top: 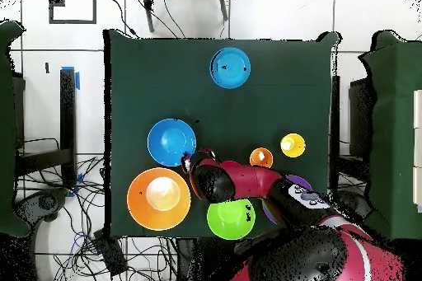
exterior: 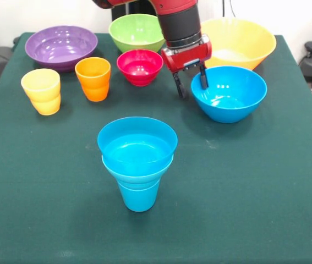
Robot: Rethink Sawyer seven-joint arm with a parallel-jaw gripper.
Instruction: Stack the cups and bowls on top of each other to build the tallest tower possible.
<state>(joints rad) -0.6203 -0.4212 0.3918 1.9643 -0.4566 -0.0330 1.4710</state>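
A: Blue glossy plastic tower [exterior: 137,162] — where on the green tablecloth [exterior: 266,181]?

B: Front view, 6 o'clock of centre: a blue cup as base with one blue bowl nested above.

A: End effector?

B: The red-and-black gripper [exterior: 191,81] has its fingers apart — one finger [exterior: 203,77] sits inside the rim of the loose blue plastic bowl [exterior: 230,93], at its 10 o'clock, the other outside.

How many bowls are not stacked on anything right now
5: purple bowl at far left, green bowl behind red bowl, yellow-orange bowl at far right, blue bowl beside the gripper. The arm could hide others.
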